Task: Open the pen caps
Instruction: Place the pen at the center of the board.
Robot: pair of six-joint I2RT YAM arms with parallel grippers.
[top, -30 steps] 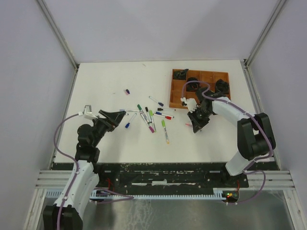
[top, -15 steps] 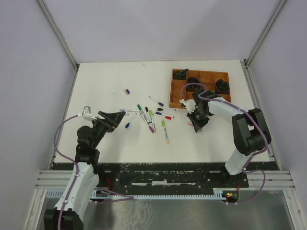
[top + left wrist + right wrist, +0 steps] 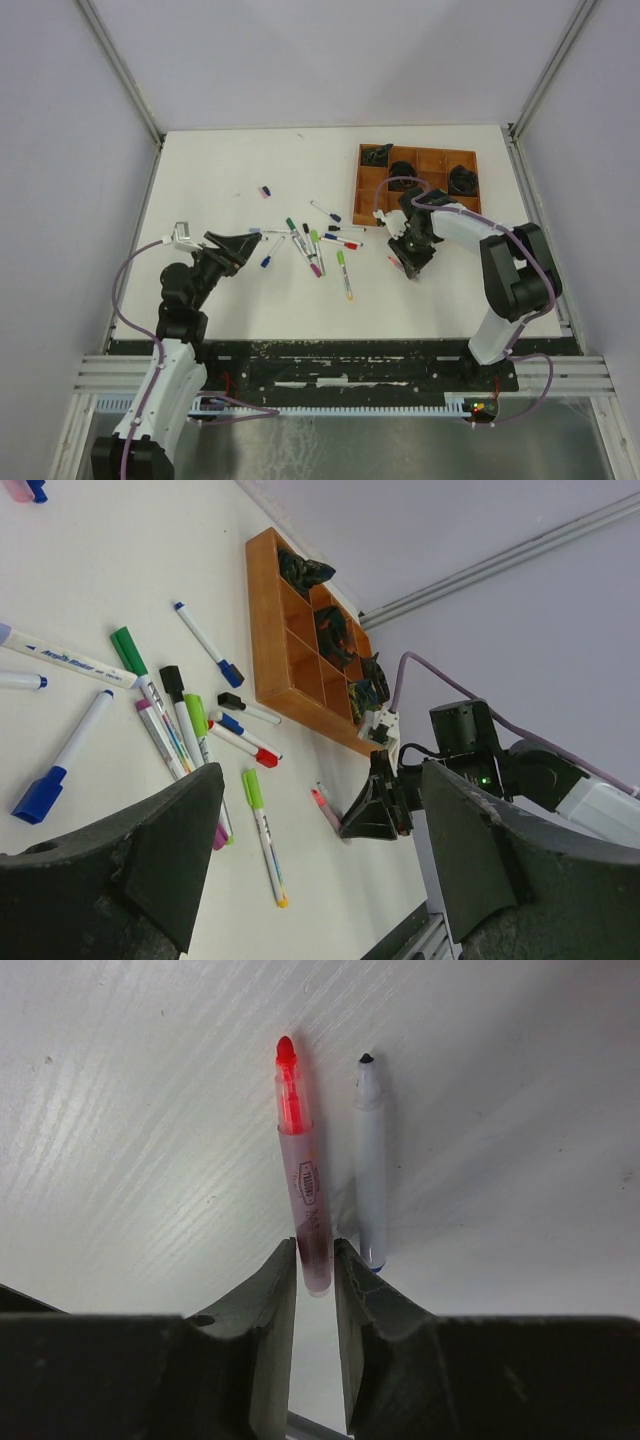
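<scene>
Right wrist: red pen (image 3: 303, 1165) between gripper (image 3: 315, 1247) fingers, white pen (image 3: 371, 1170) just beside

The overhead camera hangs above and behind the arms. It looks down across the whole white table (image 3: 220, 290) from far enough back to take in the scattered pens (image 3: 344, 272) and the brown tray (image 3: 358, 180) at the far right. The left wrist camera sits low at the near left, tilted, and faces right across those same pens and the tray. The right wrist camera hangs very close over the tabletop and sees little but a red pen (image 3: 305, 1180) and a white pen (image 3: 371, 1160) lying side by side.
</scene>
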